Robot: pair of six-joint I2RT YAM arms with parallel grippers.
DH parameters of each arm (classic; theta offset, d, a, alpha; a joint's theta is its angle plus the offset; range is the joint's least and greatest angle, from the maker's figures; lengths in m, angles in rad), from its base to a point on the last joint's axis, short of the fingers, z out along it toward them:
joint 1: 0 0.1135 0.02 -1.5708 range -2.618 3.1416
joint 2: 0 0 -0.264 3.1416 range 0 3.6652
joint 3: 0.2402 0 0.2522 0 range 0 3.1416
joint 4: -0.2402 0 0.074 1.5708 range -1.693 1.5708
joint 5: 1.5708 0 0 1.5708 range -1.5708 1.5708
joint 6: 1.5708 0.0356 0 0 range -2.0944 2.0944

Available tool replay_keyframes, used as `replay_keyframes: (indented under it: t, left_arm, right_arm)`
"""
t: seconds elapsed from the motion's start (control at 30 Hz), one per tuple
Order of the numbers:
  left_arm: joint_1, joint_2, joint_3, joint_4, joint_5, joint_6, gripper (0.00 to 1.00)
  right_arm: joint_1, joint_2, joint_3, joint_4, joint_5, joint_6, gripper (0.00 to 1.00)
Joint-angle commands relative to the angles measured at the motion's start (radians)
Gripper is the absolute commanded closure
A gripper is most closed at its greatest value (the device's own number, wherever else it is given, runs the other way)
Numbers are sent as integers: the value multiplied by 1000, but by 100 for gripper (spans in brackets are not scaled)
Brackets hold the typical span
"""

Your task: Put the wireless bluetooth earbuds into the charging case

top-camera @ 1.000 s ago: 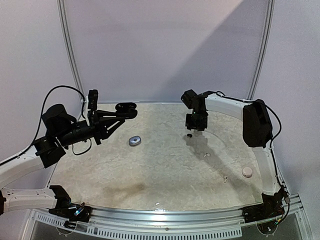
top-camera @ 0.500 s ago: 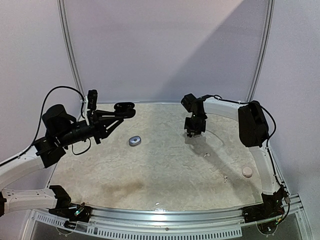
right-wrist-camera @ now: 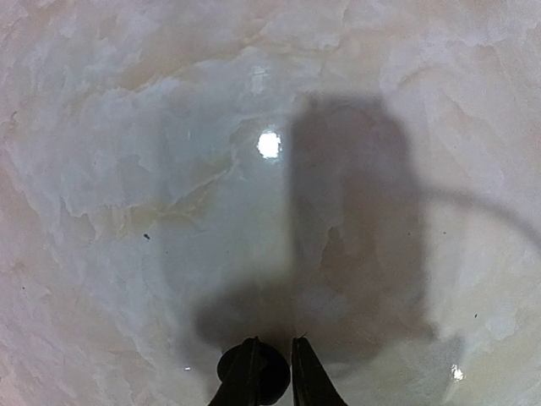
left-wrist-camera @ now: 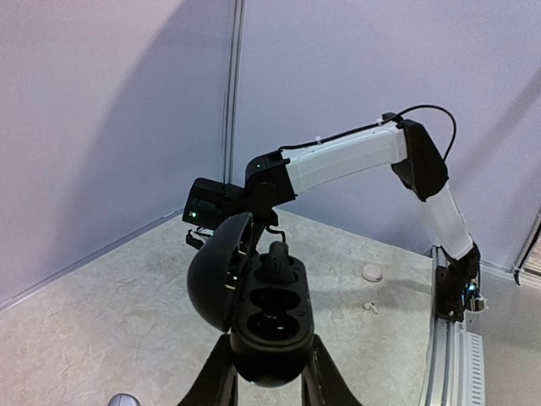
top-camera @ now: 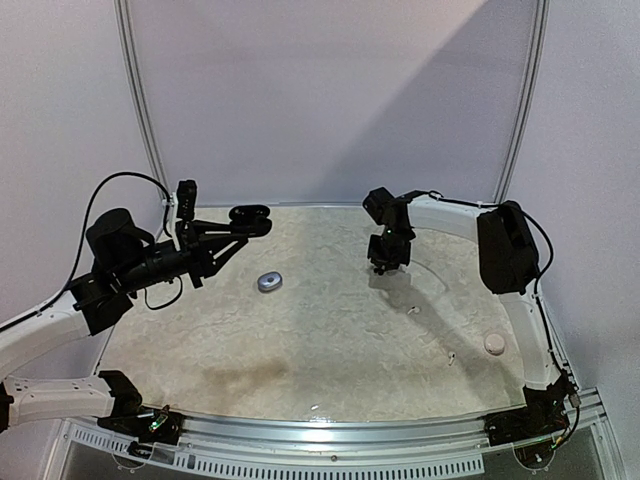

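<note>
1. Black earbud (right-wrist-camera: 228,369) lies on the marbled table (right-wrist-camera: 169,169), right at the tips of our right gripper (right-wrist-camera: 273,345), in the far part of the table and right of centre.
2. That gripper's jaws stand narrow. The earbud shows partly under one finger and partly in the slot between them, so we cannot tell whether it is pinched or only straddled.
3. Our left gripper (left-wrist-camera: 269,348) is clamped on the open black charging case (left-wrist-camera: 269,326), held in the air over the far left of the table, with its lid (left-wrist-camera: 213,275) swung aside.
4. From the right gripper, the case lies to the left, higher up and well apart. Its long axis runs along the left fingers and points roughly at the right arm. The far socket seems to hold a dark earbud already; the nearer one looks free, and we judge that to be the target.
5. The table between the arms is bare except for a grey case (top-camera: 270,282), low and nearer the left arm. Two white earbuds (top-camera: 412,308) and a white case (top-camera: 494,343) lie nearer the bases than the right gripper, off the direct line. The far table edge is well away from both grippers; we would lift first and then cross.
</note>
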Motion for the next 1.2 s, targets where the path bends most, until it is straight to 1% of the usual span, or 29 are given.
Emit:
replay_keyframes:
  t: [0.0,0.23,0.4,0.53,0.77,0.93,1.07,1.17]
  left_arm:
    - [13,6,4,17,-1,15,100]
    - [13,4,9,5,-3,23,100]
    - [13,5,12,3,1,24,100]
    - [13,5,13,-4,2,27,100]
    - [13,8,12,-1,3,25,100]
    - [13,7,12,-2,4,23,100]
    - [13,3,12,-6,5,24,100]
    - [12,1,10,-8,3,26,100]
  right_arm:
    - [18,-17,-53,-57,-54,-5,86]
    - [34,-54,-74,-62,-86,-13,82]
    - [35,-69,-105,-44,-93,-12,82]
    - [36,-68,-101,-45,-161,-13,81]
    - [40,-67,-98,-104,-139,-33,82]
    - [63,-36,-92,-97,-207,-44,82]
    - [68,-15,-95,-93,-243,-46,85]
    - [68,-11,-104,-91,-230,-49,88]
